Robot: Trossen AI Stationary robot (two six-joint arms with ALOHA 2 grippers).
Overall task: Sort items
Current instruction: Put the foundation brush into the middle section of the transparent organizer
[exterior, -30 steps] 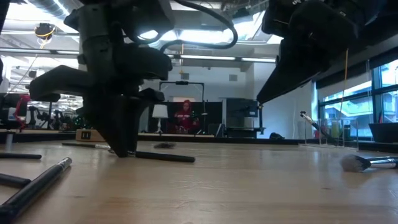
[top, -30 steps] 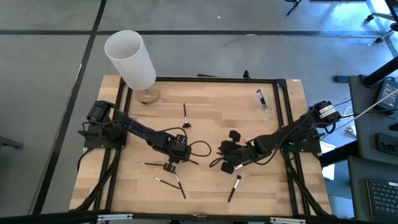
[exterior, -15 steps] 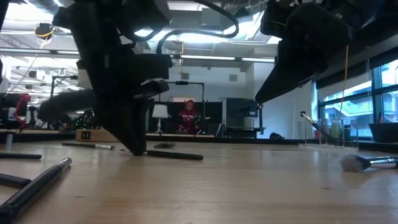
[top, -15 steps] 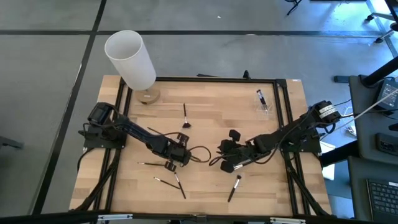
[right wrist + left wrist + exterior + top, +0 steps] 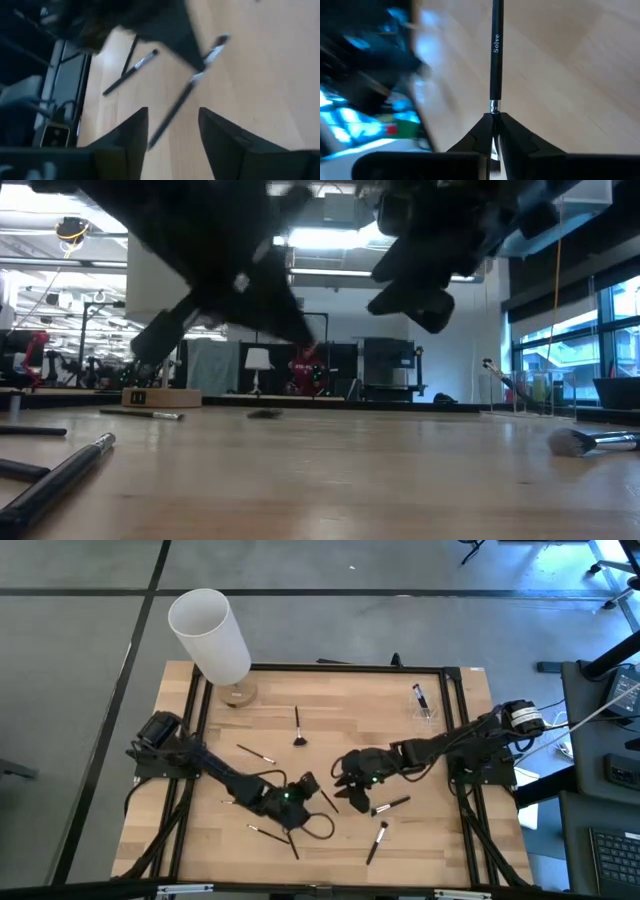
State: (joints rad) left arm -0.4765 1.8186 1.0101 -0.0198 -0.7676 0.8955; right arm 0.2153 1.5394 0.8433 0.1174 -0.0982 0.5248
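Observation:
Several slim dark brushes lie flat on the wooden table (image 5: 440, 755), among them one (image 5: 298, 726) at the far middle, one (image 5: 256, 753) left of centre and one (image 5: 390, 805) near my right arm. Near the table's middle my left gripper (image 5: 305, 788) is shut on a black brush (image 5: 495, 50) lettered "Solve". My right gripper (image 5: 345, 778) stands just right of it, open (image 5: 172, 135). The held brush's handle (image 5: 172, 112) points at the gap between its fingers; I cannot tell whether it touches them. My left gripper pinches the brush at its silver ferrule (image 5: 493, 106), between the tips of its two fingers. The handle sticks out ahead of the fingers, in line with them, slanting toward the right gripper. The brush is clear of the table; its tuft is visible between the fingers.
A tall white cylinder (image 5: 210, 635) on a wooden foot (image 5: 238, 695) stands at the far left corner. A clear holder (image 5: 422, 705) with a pen-like item is at the far right. More brushes (image 5: 290, 838) (image 5: 377, 840) lie by the near edge. A black frame (image 5: 350, 668) rims the table.
My left gripper has shut on a brush that lay on the table, lifted it clear, rolled its wrist and swung toward the right gripper. My right gripper has moved toward the table's left to meet it. A brush now shows on the table where the right gripper stood.

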